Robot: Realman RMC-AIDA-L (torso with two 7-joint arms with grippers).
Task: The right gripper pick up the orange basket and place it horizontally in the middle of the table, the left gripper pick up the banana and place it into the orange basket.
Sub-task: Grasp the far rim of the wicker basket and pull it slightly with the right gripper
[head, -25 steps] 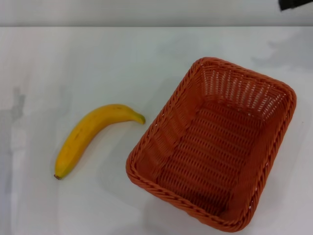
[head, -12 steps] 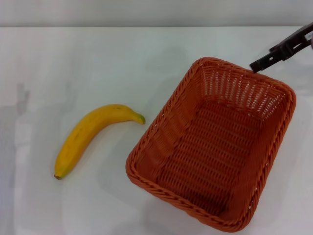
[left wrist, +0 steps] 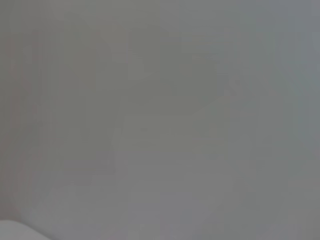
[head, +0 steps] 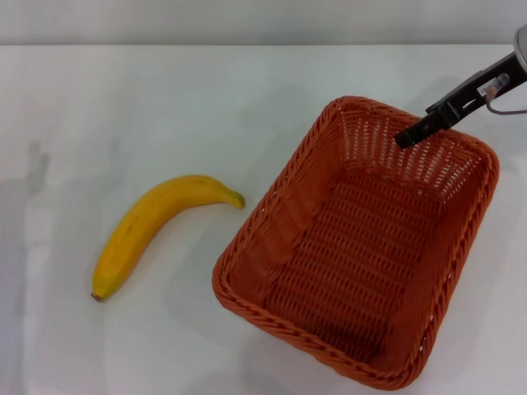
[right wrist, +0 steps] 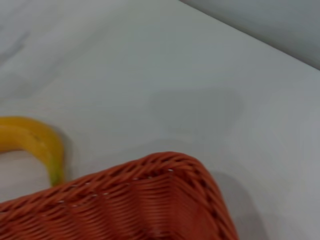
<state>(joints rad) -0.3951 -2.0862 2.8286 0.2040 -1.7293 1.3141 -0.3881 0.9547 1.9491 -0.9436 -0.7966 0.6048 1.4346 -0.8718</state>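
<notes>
The orange basket [head: 362, 247] stands on the white table [head: 165, 107] at the right, turned at a slant, with nothing inside. The banana [head: 152, 226] lies on the table to its left, apart from it. My right gripper [head: 409, 136] reaches in from the upper right; one slim black finger hangs over the basket's far rim, above the inside of the far wall. In the right wrist view a corner of the basket [right wrist: 150, 200] and the banana's end [right wrist: 35, 142] show. The left gripper is out of view.
The left wrist view shows only a plain grey surface. The table's far edge [head: 247, 44] runs along the top of the head view.
My right gripper has come in from the upper right corner and moved down-left, from outside the basket's far rim to over it. Basket and banana have not moved.
</notes>
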